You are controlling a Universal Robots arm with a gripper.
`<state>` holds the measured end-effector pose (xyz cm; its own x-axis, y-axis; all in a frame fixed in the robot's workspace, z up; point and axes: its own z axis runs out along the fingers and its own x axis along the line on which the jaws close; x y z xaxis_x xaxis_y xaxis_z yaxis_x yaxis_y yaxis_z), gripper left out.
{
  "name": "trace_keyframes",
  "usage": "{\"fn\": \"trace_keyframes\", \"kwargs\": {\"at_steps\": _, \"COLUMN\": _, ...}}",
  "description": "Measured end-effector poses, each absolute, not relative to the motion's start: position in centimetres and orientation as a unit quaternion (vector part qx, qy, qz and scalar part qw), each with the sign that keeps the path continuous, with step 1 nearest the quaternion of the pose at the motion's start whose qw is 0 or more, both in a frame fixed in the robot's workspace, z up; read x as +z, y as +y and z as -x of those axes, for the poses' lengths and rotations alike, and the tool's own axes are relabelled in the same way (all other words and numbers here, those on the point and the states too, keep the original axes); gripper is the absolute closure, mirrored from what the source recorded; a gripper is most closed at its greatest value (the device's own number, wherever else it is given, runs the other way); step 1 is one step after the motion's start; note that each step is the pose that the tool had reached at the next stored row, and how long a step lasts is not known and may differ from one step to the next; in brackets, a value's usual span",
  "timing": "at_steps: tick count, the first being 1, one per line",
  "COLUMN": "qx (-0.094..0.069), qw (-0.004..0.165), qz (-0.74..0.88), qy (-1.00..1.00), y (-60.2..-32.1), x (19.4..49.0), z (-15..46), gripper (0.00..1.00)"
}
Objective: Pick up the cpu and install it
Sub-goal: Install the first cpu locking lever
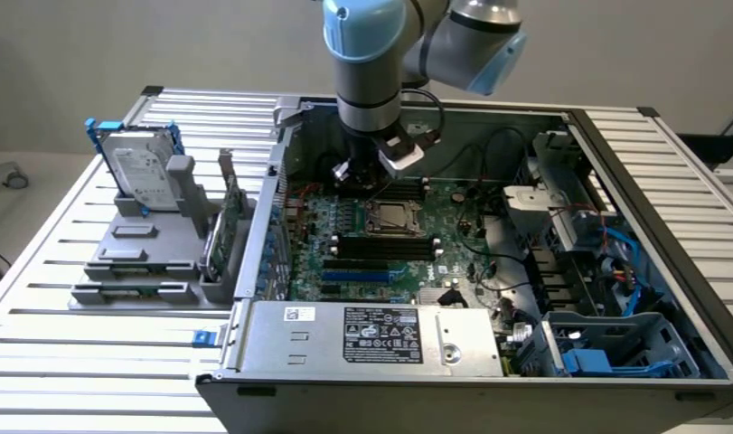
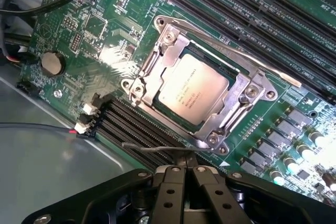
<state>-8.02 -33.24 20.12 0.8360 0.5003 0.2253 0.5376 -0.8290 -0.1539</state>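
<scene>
Silvery metal is facing upward on the cpu (image 2: 193, 94), which is lying flat inside the socket frame (image 2: 247, 95) on the green motherboard (image 2: 105, 24). Being square, it is showing no longer axis. Its edges are running parallel to the frame around it and to the black memory slots (image 2: 131, 124) just beside the socket, and faint printing is showing on its top. The frame is lying around the chip's edges and leaving the metal top uncovered.

In the exterior view the cpu (image 1: 390, 217) is sitting near the middle of the board, inside the opened computer case (image 1: 342, 380). The gripper (image 1: 356, 176) is hanging from the arm over the board, just beyond the socket.

From the wrist, the gripper (image 2: 185, 167) is showing its black fingers pressed together, so the jaws are closed. A thin wire lever (image 2: 152, 148) is running along the socket's near side, and its end is reaching the fingertips. It is not being pinched.

Well apart, toward the exterior view's left, a hard drive (image 1: 143, 163) in a blue bracket is standing upright outside the case on the slatted table (image 1: 52, 362).
</scene>
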Motion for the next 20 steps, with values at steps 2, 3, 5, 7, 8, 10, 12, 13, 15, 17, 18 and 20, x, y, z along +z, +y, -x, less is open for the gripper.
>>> {"fn": "trace_keyframes", "kwargs": {"at_steps": 2, "qx": -0.088, "qw": 0.106, "qz": 0.952, "qy": -0.272, "y": -33.21, "x": 20.3, "z": 8.2, "gripper": 0.89}}
{"fn": "trace_keyframes", "kwargs": {"at_steps": 3, "qx": -0.088, "qw": 0.106, "qz": 0.952, "qy": -0.272, "y": -33.19, "x": 20.36, "z": 8.3, "gripper": 0.89}}
{"fn": "trace_keyframes", "kwargs": {"at_steps": 5, "qx": -0.088, "qw": 0.106, "qz": 0.952, "qy": -0.272, "y": -33.18, "x": 20.47, "z": 8.49, "gripper": 0.89}}
{"fn": "trace_keyframes", "kwargs": {"at_steps": 7, "qx": -0.088, "qw": 0.106, "qz": 0.953, "qy": -0.271, "y": -33.17, "x": 20.5, "z": 8.56, "gripper": 0.89}}
{"fn": "trace_keyframes", "kwargs": {"at_steps": 8, "qx": -0.088, "qw": 0.106, "qz": 0.953, "qy": -0.27, "y": -33.17, "x": 20.5, "z": 8.55, "gripper": 0.89}}
{"fn": "trace_keyframes", "kwargs": {"at_steps": 10, "qx": -0.088, "qw": 0.106, "qz": 0.953, "qy": -0.268, "y": -33.21, "x": 20.51, "z": 8.56, "gripper": 0.89}}
{"fn": "trace_keyframes", "kwargs": {"at_steps": 12, "qx": -0.089, "qw": 0.105, "qz": 0.954, "qy": -0.266, "y": -33.23, "x": 20.51, "z": 8.56, "gripper": 0.89}}
{"fn": "trace_keyframes", "kwargs": {"at_steps": 13, "qx": -0.089, "qw": 0.105, "qz": 0.954, "qy": -0.266, "y": -33.24, "x": 20.51, "z": 8.56, "gripper": 0.89}}
{"fn": "trace_keyframes", "kwargs": {"at_steps": 15, "qx": -0.089, "qw": 0.105, "qz": 0.955, "qy": -0.264, "y": -33.25, "x": 20.5, "z": 8.56, "gripper": 0.89}}
{"fn": "trace_keyframes", "kwargs": {"at_steps": 17, "qx": -0.089, "qw": 0.103, "qz": 0.956, "qy": -0.261, "y": -33.24, "x": 20.48, "z": 8.56, "gripper": 0.89}}
{"fn": "trace_keyframes", "kwargs": {"at_steps": 18, "qx": -0.089, "qw": 0.102, "qz": 0.956, "qy": -0.261, "y": -33.24, "x": 20.48, "z": 8.56, "gripper": 0.89}}
{"fn": "trace_keyframes", "kwargs": {"at_steps": 20, "qx": -0.088, "qw": 0.101, "qz": 0.956, "qy": -0.26, "y": -33.24, "x": 20.47, "z": 8.56, "gripper": 0.89}}
